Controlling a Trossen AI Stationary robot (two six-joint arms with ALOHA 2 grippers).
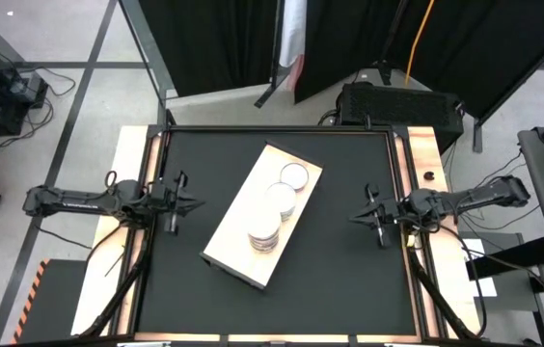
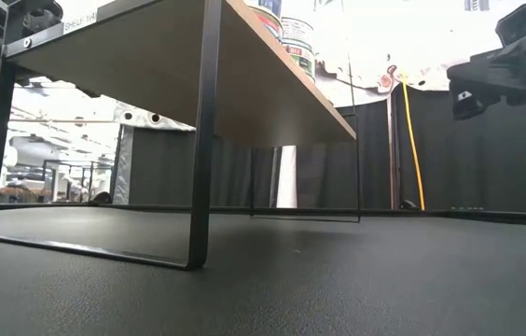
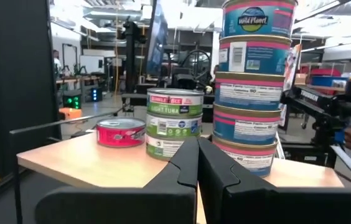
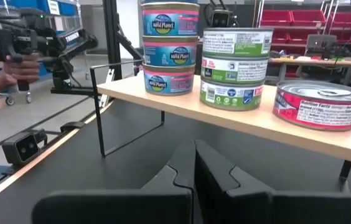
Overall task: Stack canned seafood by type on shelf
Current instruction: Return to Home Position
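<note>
Hovering off the table with nothing in my grasp, I have my left pincer (image 1: 191, 203) and my right pincer (image 1: 359, 216) pointed at each other across the black tabletop (image 1: 349, 289). The wooden shelf (image 1: 238, 241) lies slantwise between them, clear of both.

My left pincer's two fingers are pressed together, tip against tip, as its own wrist view shows (image 3: 197, 149). My right pincer's fingers are likewise pressed together (image 4: 194, 152). Neither touches a tin or the shelf.

Straight ahead of my left pincer the shelf top carries three groups in a row. Closest to it is the tall stack of blue-and-pink Wild Planet tins (image 3: 250, 87), at least five high, its top running out of that view. Beyond it stands the stack of green Bumble Bee light tuna tins (image 3: 175, 124), and farthest from that pincer lies a single red tin (image 3: 121, 132).

From my right pincer the order is reversed: the red tin (image 4: 322, 104) is nearest, then the green stack, three tins high (image 4: 234, 68), then the blue stack (image 4: 169, 56).

Thin black metal legs (image 2: 205, 131) raise the board above the tabletop.
</note>
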